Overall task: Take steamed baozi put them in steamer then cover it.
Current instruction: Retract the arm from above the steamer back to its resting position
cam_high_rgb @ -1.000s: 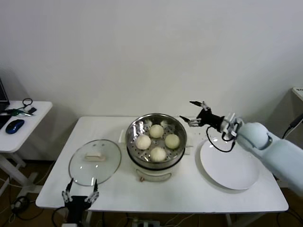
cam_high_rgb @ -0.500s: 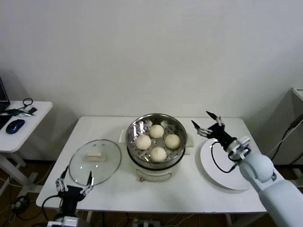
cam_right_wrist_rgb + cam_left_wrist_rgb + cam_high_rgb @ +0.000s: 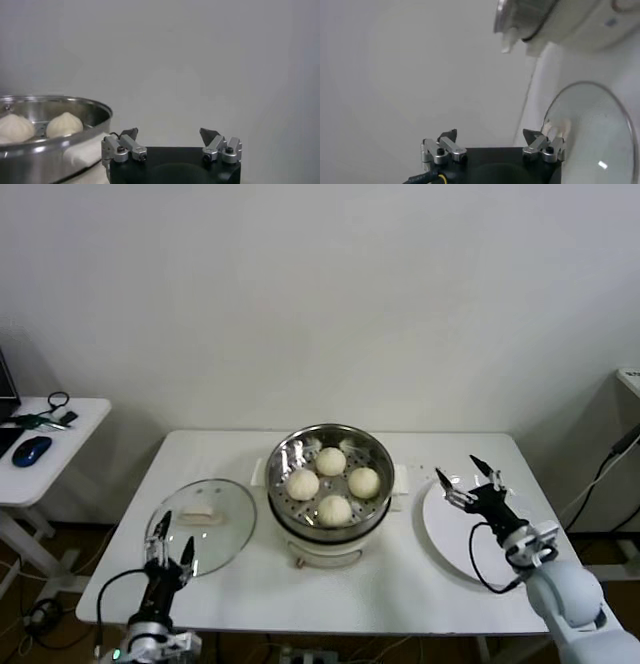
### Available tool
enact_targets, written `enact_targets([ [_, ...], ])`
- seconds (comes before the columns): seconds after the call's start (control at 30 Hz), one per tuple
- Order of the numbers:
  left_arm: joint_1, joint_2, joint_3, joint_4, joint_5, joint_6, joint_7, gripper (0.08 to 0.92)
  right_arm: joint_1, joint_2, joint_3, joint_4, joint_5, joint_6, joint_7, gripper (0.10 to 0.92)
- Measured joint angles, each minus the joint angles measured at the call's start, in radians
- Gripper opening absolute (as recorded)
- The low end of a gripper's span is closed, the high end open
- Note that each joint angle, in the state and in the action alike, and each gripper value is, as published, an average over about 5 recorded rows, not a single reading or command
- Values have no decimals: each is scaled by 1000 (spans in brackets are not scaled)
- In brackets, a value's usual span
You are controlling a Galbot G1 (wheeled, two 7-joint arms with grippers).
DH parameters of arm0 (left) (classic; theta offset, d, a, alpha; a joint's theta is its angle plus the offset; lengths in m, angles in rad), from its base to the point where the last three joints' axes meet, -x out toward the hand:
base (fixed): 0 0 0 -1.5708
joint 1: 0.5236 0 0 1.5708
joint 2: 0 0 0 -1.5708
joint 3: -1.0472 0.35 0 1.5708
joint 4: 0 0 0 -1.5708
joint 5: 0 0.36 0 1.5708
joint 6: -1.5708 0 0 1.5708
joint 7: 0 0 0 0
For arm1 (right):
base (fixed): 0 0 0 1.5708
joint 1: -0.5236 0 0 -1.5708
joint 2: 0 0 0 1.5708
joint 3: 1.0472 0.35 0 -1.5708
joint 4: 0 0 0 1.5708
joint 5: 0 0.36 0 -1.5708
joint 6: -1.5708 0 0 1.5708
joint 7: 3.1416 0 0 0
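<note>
Both end effectors agape: left (image 3: 172, 536) beside lid (image 3: 200, 526), right (image 3: 468, 480) over plate (image 3: 478, 549).

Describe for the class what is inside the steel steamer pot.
Inside the steamer, four baozi sit on a perforated steel tray. Whatever lies under the tray is hidden.

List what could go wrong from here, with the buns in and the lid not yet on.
1. The lid lies flat near the table's front-left edge; a poor grab by the open left tool could push it off.
2. The steamer's rim is narrow, so the lid may seat crooked over the four buns.
3. The open right tool hovers over the plate, near the steamer.
</note>
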State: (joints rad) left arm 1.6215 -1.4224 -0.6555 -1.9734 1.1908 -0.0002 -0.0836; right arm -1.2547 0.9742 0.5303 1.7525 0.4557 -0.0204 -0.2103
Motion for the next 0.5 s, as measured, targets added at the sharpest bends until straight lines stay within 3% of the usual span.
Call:
enact_targets([
  [0.5, -232, 32, 18, 291, 287, -42, -1, 823, -62, 59, 64, -27, -97, 20, -22, 823],
])
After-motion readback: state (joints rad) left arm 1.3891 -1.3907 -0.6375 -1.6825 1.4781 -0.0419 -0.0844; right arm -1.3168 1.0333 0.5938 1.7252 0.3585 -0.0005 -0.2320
